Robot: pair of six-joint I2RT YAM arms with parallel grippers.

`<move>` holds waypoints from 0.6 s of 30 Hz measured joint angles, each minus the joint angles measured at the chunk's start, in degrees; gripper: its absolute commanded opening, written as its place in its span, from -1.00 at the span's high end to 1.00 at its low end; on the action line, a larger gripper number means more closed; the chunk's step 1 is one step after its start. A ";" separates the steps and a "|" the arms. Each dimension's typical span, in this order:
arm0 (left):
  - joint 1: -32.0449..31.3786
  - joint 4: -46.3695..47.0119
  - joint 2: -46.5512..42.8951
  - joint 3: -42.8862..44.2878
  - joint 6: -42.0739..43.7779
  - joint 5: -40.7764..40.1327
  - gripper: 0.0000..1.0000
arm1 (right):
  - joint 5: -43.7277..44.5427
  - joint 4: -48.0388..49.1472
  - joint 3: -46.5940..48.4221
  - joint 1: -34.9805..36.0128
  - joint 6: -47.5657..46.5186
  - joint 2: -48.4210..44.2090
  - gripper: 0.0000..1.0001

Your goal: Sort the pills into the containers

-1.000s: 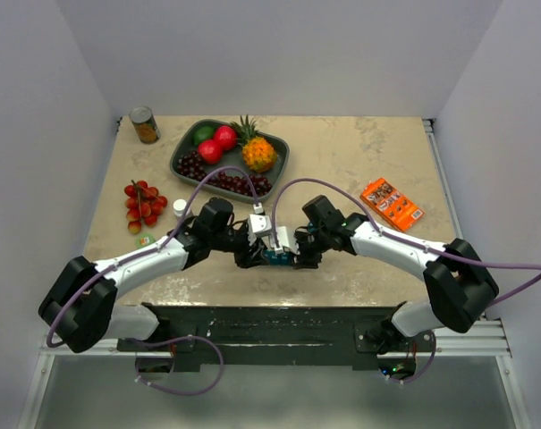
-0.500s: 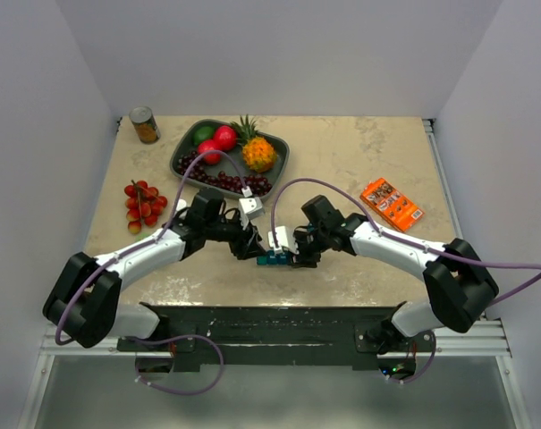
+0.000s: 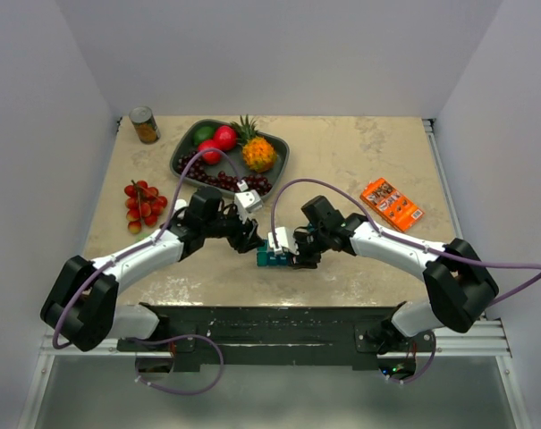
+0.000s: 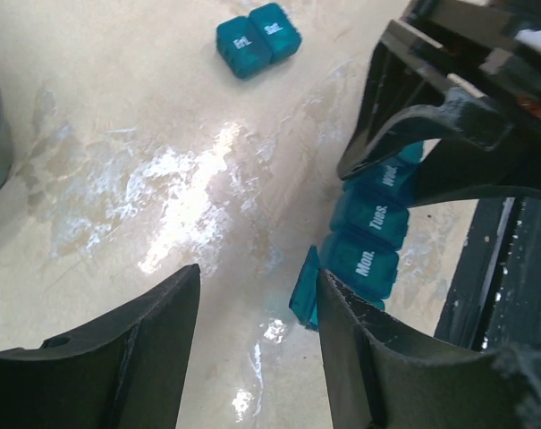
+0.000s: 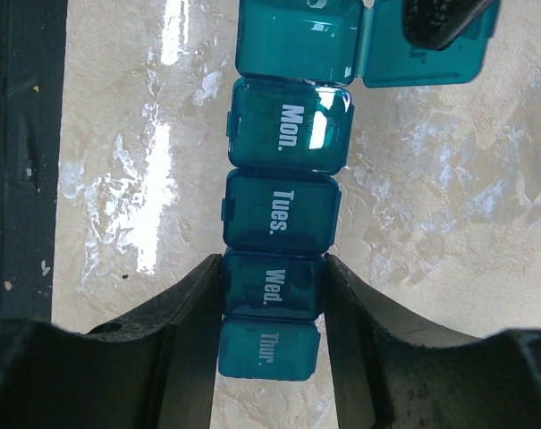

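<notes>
Now that the left gripper (image 4: 257,290) has been drawn back, parted and empty, the weekday pill strip (image 5: 283,210) is left pinned on the table (image 3: 359,152) by the right gripper (image 5: 273,281), its end lid (image 5: 413,63) opened for filling.

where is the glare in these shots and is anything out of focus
Left wrist: white glare patch on the table, its own fingers slightly soft, day labels on the pill strip readable. Right wrist: glare streak beside the strip, a bright reflection on the Mon. lid, print sharp. Top external: even soft light, no harsh glare.
</notes>
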 measured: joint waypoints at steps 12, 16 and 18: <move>0.00 -4.59 7.43 2.14 -0.57 -4.96 -0.19 | 0.02 -0.81 0.00 0.17 0.02 0.04 0.55; 0.00 -5.73 8.37 2.43 -1.64 -5.60 -0.21 | 0.04 -1.03 0.00 0.17 0.02 0.09 0.55; 0.00 -5.75 8.24 2.47 -1.81 -5.84 -0.25 | 0.11 -1.03 0.00 0.20 0.04 0.15 0.55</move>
